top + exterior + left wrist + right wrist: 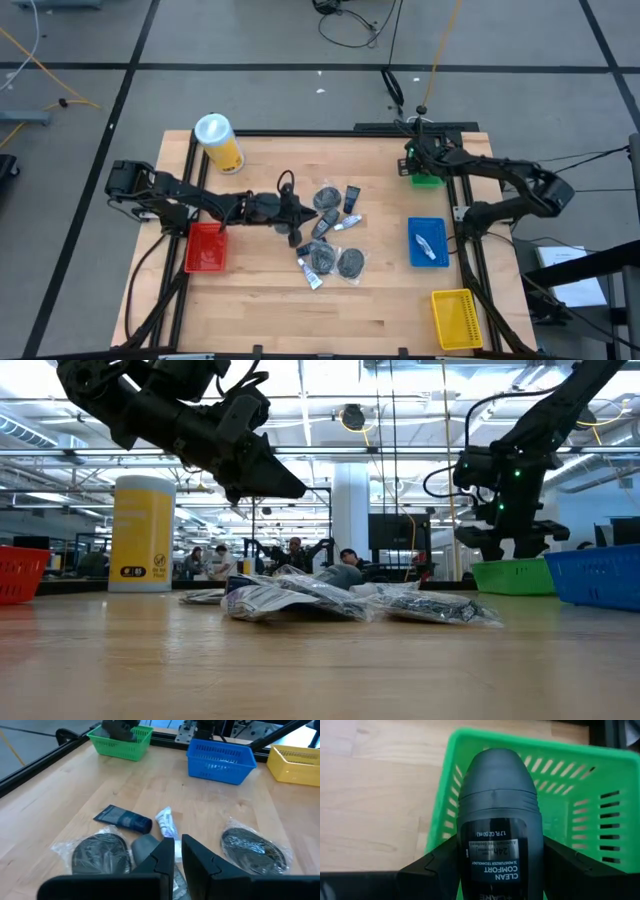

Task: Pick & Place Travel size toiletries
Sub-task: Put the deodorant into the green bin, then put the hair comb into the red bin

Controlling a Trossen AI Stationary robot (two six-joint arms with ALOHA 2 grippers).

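A small dark grey roll-on deodorant bottle (pixel 499 825) with a rounded cap and a "Clean Comfort" label sits clamped between the two dark fingers of the right gripper (pixel 418 163), directly above the green slotted plastic bin (pixel 580 815) at the upper right of the overhead frame. The remaining travel toiletries lie in a loose heap (pixel 332 232) at the centre of the light wooden table (pixel 270 300): round dark grey packets in clear wrap (pixel 97 852), a dark blue tube (pixel 124 818) and a thin white tube (pixel 166 822). Over the heap's left edge hangs the left gripper (pixel 303 213), its fingers nearly together with nothing between them. A blue plastic bin (pixel 428 242) holding a pale item sits right of centre, a yellow bin (pixel 456 318) at lower right, a red bin (pixel 205 248) at left. A tall yellow canister with a white lid (pixel 218 141) stands at upper left.
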